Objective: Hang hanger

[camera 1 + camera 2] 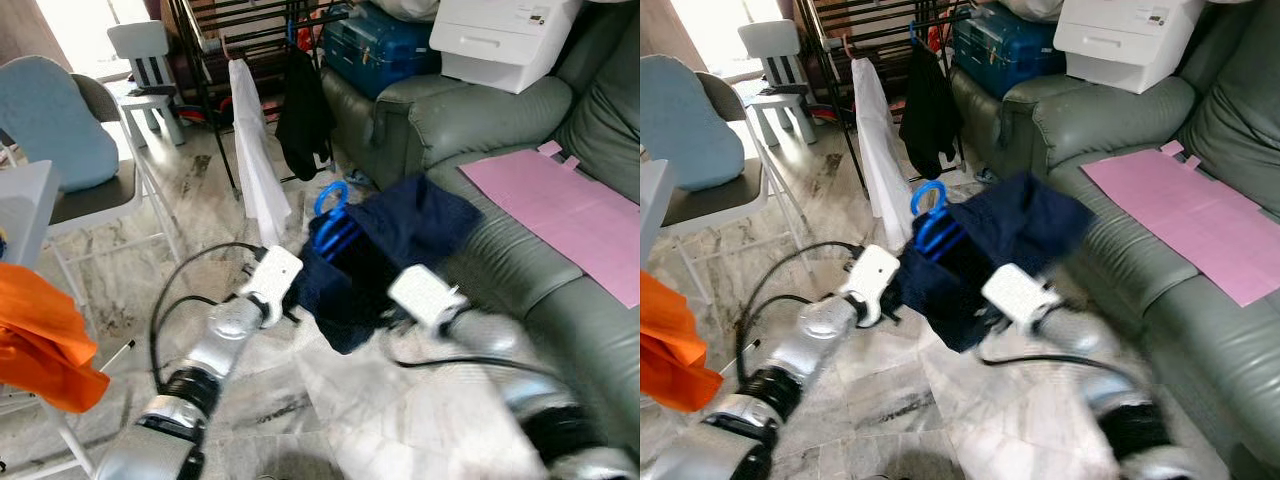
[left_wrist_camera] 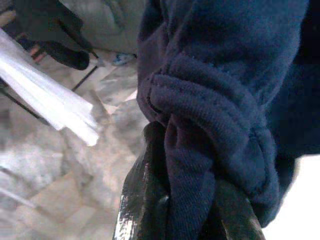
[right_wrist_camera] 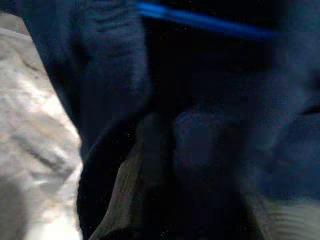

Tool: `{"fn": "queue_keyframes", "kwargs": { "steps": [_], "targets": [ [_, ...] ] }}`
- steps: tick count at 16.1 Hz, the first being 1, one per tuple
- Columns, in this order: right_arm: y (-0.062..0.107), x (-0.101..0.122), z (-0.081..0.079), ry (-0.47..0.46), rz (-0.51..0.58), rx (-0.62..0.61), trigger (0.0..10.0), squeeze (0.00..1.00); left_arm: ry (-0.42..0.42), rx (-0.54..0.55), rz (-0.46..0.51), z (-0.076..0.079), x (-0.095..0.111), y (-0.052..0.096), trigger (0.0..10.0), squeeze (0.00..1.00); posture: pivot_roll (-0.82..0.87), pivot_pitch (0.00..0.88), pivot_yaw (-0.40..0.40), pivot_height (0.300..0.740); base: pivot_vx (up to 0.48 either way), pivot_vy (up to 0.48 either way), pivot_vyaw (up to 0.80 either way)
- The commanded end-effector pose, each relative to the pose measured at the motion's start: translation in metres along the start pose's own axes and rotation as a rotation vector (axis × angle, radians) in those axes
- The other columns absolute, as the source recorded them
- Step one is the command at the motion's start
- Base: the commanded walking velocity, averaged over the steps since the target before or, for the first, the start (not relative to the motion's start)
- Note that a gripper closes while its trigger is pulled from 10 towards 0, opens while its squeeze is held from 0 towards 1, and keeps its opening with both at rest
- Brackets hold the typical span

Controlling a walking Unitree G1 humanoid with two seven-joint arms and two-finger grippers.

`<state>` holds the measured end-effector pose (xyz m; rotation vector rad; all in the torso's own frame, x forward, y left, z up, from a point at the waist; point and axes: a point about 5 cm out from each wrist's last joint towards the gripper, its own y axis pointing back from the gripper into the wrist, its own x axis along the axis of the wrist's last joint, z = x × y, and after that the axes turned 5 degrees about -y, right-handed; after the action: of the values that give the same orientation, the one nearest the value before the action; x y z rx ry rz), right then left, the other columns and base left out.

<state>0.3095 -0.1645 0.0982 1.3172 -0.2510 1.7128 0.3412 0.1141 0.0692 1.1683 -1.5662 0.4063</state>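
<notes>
- Hanger (image 1: 331,215) is sitting inside the navy garment (image 1: 385,250), not yet hung; the rack (image 1: 255,25) is standing well beyond it, already carrying a white shirt (image 1: 257,160).
- Left gripper (image 2: 190,210) is pinching the garment's edge between its fingers.
- Right gripper (image 3: 165,165) is reaching into the garment just below the hanger; its grip I cannot tell.

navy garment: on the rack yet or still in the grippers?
Still in the grippers. The navy garment on its blue hanger is held above the floor by the left gripper and right gripper, short of the drying rack.
</notes>
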Motion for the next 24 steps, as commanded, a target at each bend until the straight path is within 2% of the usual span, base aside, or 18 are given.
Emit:
{"fn": "queue_keyframes", "kwargs": {
  "steps": [1,3,5,6,7,8,9,11,12,13,14,15,16,17,24],
  "targets": [
    [0.009,0.014,0.001,0.037,0.07,0.087,10.0,1.0,-0.064,0.0,0.042,-0.009,0.011,0.0,8.7,0.0,-0.25,0.0,0.091,0.74,0.0,0.0,0.0],
    [0.023,0.017,0.007,0.075,0.056,0.169,10.0,1.0,-0.099,-0.006,0.037,-0.012,0.009,0.001,8.7,0.0,-0.25,0.0,0.096,0.74,0.0,0.0,0.0],
    [0.038,0.023,0.011,0.061,0.046,0.257,10.0,1.0,-0.113,-0.008,0.034,-0.014,0.009,0.002,9.0,0.0,-0.25,0.0,0.098,0.74,0.0,0.0,0.0],
    [0.043,0.027,0.011,0.023,0.051,0.287,10.0,1.0,-0.114,-0.008,0.034,-0.015,0.009,0.001,8.0,0.0,-0.25,0.0,0.099,0.74,0.0,0.0,0.0],
    [0.051,0.029,0.011,0.037,0.033,0.344,10.0,1.0,-0.118,-0.014,0.04,-0.015,0.01,0.001,6.7,0.0,-0.25,0.0,0.1,0.74,0.0,0.0,0.0],
    [0.055,0.032,0.011,0.009,0.036,0.379,10.0,1.0,-0.121,-0.016,0.04,-0.015,0.01,0.001,6.7,0.0,-0.25,0.0,0.104,0.74,0.0,0.0,0.0],
    [0.063,0.04,0.014,0.001,0.048,0.418,10.0,1.0,-0.124,-0.017,0.038,-0.017,0.01,0.002,4.6,0.0,-0.25,0.0,0.104,0.74,0.0,0.0,0.0],
    [0.072,0.044,0.024,0.042,0.003,0.437,10.0,1.0,-0.132,-0.022,0.037,-0.018,0.009,0.003,4.4,0.0,-0.25,0.0,0.105,0.74,0.0,0.0,0.0],
    [0.077,0.047,0.036,0.078,-0.021,0.418,10.0,1.0,-0.139,-0.026,0.038,-0.019,0.009,0.003,3.7,0.0,-0.25,0.0,0.104,0.74,0.0,0.0,0.0],
    [0.082,0.053,0.05,0.109,-0.031,0.38,10.0,1.0,-0.15,-0.039,0.041,-0.019,0.008,0.004,0.9,0.0,-0.25,0.0,0.105,0.74,0.0,0.0,0.0],
    [0.085,0.058,0.061,0.132,-0.027,0.344,10.0,1.0,-0.162,-0.055,0.048,-0.019,0.008,0.005,0.0,0.0,-0.25,0.0,0.105,0.74,0.0,0.0,0.0],
    [0.086,0.062,0.081,0.185,-0.05,0.272,10.0,0.81,-0.209,-0.126,0.076,-0.014,0.009,0.007,0.0,0.0,-0.25,0.0,0.107,0.74,0.0,0.0,0.0],
    [0.087,0.057,0.085,0.229,-0.096,0.272,10.0,0.48,-0.235,-0.164,0.092,-0.012,0.009,0.009,0.0,0.0,-0.25,0.0,0.106,0.74,0.0,0.0,0.0],
    [0.086,0.051,0.087,0.259,-0.134,0.283,10.0,0.0,-0.263,-0.201,0.097,-0.01,0.009,0.011,0.0,0.0,-0.25,0.0,0.106,0.74,0.0,0.0,0.0],
    [0.069,0.043,0.085,0.223,-0.13,0.397,10.0,0.0,-0.399,-0.365,0.183,0.0,0.014,0.019,0.0,0.0,-0.24,0.0,0.1,0.74,0.0,0.0,0.0]
  ]
}}
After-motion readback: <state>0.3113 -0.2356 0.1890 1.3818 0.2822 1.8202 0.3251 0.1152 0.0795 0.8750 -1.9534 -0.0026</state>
